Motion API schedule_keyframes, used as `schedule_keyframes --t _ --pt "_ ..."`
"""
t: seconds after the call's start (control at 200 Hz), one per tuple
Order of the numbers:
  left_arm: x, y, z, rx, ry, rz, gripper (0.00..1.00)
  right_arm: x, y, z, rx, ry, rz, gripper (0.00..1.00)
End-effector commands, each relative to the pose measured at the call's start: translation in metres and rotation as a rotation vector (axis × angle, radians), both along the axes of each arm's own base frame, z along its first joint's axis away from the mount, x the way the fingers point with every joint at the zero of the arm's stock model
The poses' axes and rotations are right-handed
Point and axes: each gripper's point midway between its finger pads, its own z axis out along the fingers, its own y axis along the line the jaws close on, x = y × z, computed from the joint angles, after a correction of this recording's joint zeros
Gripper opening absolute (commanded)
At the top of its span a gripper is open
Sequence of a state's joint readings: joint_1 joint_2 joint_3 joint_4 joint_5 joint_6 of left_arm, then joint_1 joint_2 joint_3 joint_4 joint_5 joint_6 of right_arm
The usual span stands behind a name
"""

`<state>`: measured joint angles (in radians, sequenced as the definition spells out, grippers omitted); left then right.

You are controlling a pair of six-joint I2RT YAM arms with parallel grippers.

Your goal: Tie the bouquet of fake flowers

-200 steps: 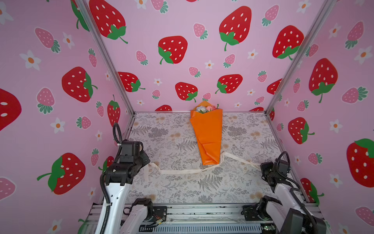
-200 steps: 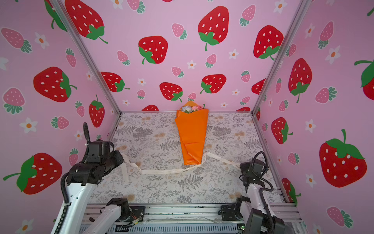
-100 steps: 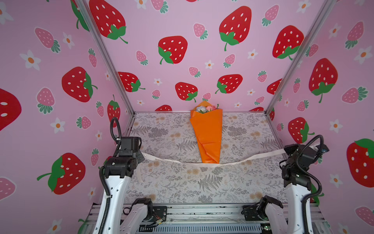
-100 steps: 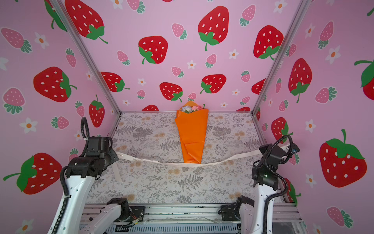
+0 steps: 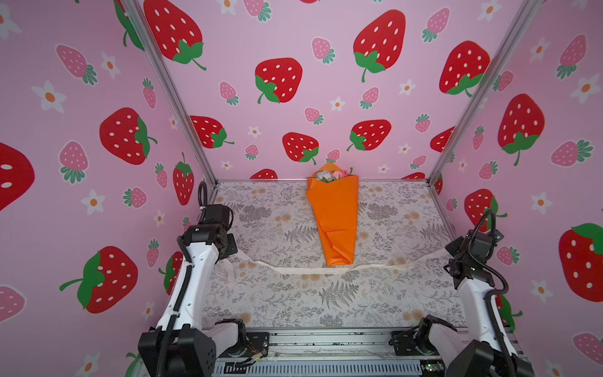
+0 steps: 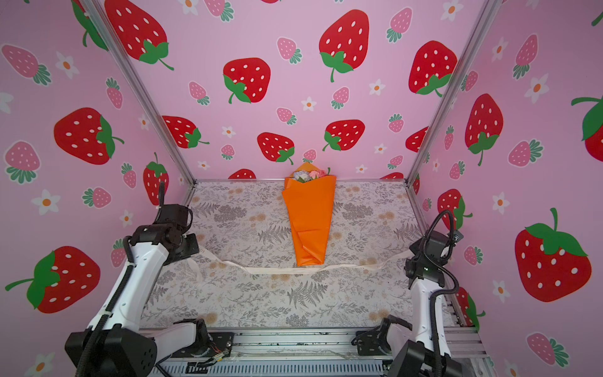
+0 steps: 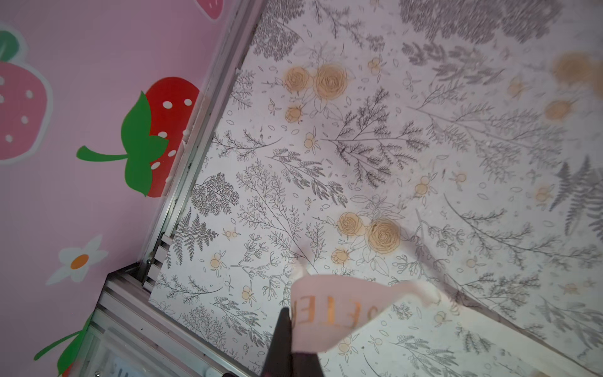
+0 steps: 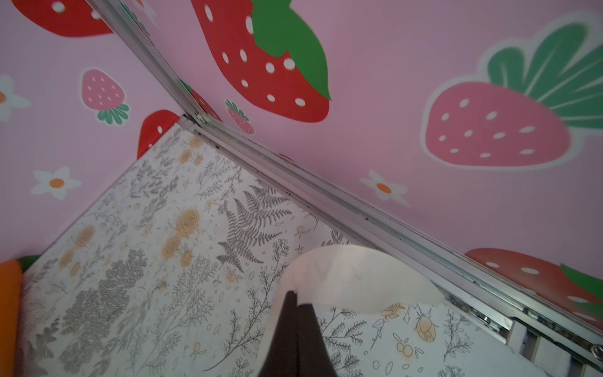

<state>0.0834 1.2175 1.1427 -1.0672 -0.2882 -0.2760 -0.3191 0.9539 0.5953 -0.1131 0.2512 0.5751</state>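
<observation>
The bouquet of fake flowers (image 5: 334, 222) (image 6: 310, 222) lies at the back middle of the table, wrapped in orange paper, with white and pink blooms against the back wall. A cream ribbon (image 5: 310, 270) (image 6: 284, 269) stretches across the table right at the bouquet's near tip. Whether it passes under the tip I cannot tell. My left gripper (image 5: 232, 249) (image 6: 193, 248) (image 7: 288, 313) is shut on the ribbon's left end (image 7: 326, 310). My right gripper (image 5: 452, 248) (image 6: 411, 252) (image 8: 295, 295) is shut on the right end (image 8: 359, 277). An orange edge of the bouquet (image 8: 8, 293) shows in the right wrist view.
Pink strawberry-print walls close in the floral table (image 5: 293, 300) on the left, back and right, with metal frame rails (image 5: 437, 209) along the edges. Both arms stand close to the side walls. The arm bases and a metal rail (image 5: 326, 342) sit along the front.
My right gripper shut on the ribbon's right end low at the front and rose toward the right wall. The left arm shifted slightly. The slack ribbon is now pulled out across the table.
</observation>
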Motion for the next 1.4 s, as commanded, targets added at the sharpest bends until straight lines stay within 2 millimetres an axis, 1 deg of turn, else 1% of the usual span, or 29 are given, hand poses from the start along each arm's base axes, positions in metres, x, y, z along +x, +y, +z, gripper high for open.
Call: schedule_keyframes --t 0.0,0.02,0.03,0.06,0.125,0.165,0.255,0.28,0.315,0.33,0.365,0.39,0.405,0.455,0.47,0.5,0.535,0.575,0.635,0.675,0.765,0.825,0.89,0.925,1.026,1.141,1.211,1.301,1.396 --pt "-0.004 0.006 -0.010 0.044 0.112 -0.036 0.04 0.010 0.003 -0.001 -0.001 0.027 0.055 0.00" --pt "-0.004 0.007 -0.011 0.052 0.126 -0.032 0.05 0.012 0.004 -0.001 0.001 0.028 0.064 0.00" --pt "-0.003 0.008 -0.011 0.057 0.129 -0.029 0.08 0.013 0.005 -0.001 0.003 0.028 0.069 0.00" --pt "-0.001 0.010 -0.014 0.068 0.144 -0.029 0.12 0.014 0.006 -0.002 0.006 0.029 0.080 0.00" --pt "0.005 0.012 -0.025 0.076 0.165 -0.028 0.13 0.016 0.008 -0.002 0.012 0.019 0.088 0.00" --pt "0.006 0.009 -0.036 0.052 0.200 -0.024 0.13 0.017 0.009 -0.002 0.014 0.013 0.092 0.00" --pt "0.016 -0.010 -0.062 -0.029 0.215 -0.024 0.13 0.016 0.009 -0.003 0.013 0.022 0.098 0.00" --pt "0.019 -0.017 -0.071 -0.055 0.211 -0.025 0.14 0.016 0.009 -0.003 0.012 0.022 0.098 0.00" --pt "0.020 -0.028 -0.082 -0.114 0.211 -0.012 0.21 0.016 0.010 -0.002 0.012 0.021 0.101 0.00" --pt "0.020 -0.034 -0.085 -0.143 0.215 -0.011 0.22 0.016 0.010 -0.002 0.013 0.023 0.104 0.00" --pt "0.023 -0.046 -0.088 -0.196 0.206 -0.017 0.21 0.015 0.011 -0.001 0.012 0.023 0.109 0.00" --pt "0.025 -0.051 -0.088 -0.208 0.193 -0.017 0.22 0.015 0.012 -0.001 0.013 0.025 0.112 0.00" --pt "0.025 -0.051 -0.086 -0.203 0.183 -0.010 0.25 0.015 0.012 -0.001 0.014 0.023 0.114 0.00" --pt "0.025 -0.050 -0.079 -0.180 0.137 0.017 0.49 0.014 0.013 -0.001 0.016 0.023 0.117 0.00" --pt "0.024 -0.050 -0.077 -0.180 0.124 0.024 0.53 0.014 0.013 -0.001 0.015 0.023 0.118 0.00" --pt "0.023 -0.051 -0.072 -0.189 0.096 0.036 0.59 0.014 0.014 -0.001 0.014 0.022 0.120 0.00" --pt "0.020 -0.050 -0.068 -0.204 0.068 0.056 0.62 0.013 0.014 -0.001 0.013 0.025 0.121 0.00" --pt "0.016 -0.054 -0.064 -0.238 0.036 0.076 0.62 0.012 0.014 0.001 0.008 0.025 0.123 0.00" --pt "0.008 -0.062 -0.065 -0.303 0.007 0.111 0.63 0.011 0.015 0.001 0.005 0.028 0.126 0.00" --pt "0.000 -0.066 -0.068 -0.340 -0.007 0.152 0.64 0.011 0.015 0.001 0.003 0.028 0.128 0.00" --pt "-0.013 -0.075 -0.082 -0.446 -0.030 0.240 0.63 0.010 0.015 0.003 -0.001 0.023 0.132 0.00" --pt "-0.016 -0.086 -0.090 -0.535 -0.052 0.273 0.61 0.011 0.017 0.004 -0.002 0.019 0.142 0.00" --pt "-0.013 -0.101 -0.096 -0.638 -0.079 0.270 0.59 0.011 0.017 0.005 -0.006 0.024 0.151 0.00" --pt "-0.012 -0.106 -0.100 -0.671 -0.088 0.274 0.59 0.011 0.018 0.005 -0.010 0.027 0.155 0.00" --pt "-0.017 -0.099 -0.115 -0.668 -0.060 0.330 0.54 0.010 0.019 0.006 -0.012 0.026 0.164 0.00" --pt "-0.015 -0.097 -0.128 -0.719 -0.031 0.376 0.53 0.009 0.023 0.006 0.001 0.012 0.179 0.00" --pt "-0.019 -0.087 -0.138 -0.705 -0.003 0.426 0.50 0.008 0.024 0.006 0.001 0.011 0.180 0.00" --pt "-0.024 -0.071 -0.144 -0.666 0.009 0.474 0.47 0.008 0.024 0.006 0.000 0.011 0.182 0.00" --pt "-0.028 -0.058 -0.149 -0.650 0.021 0.510 0.46 0.008 0.025 0.006 0.002 0.008 0.186 0.00"
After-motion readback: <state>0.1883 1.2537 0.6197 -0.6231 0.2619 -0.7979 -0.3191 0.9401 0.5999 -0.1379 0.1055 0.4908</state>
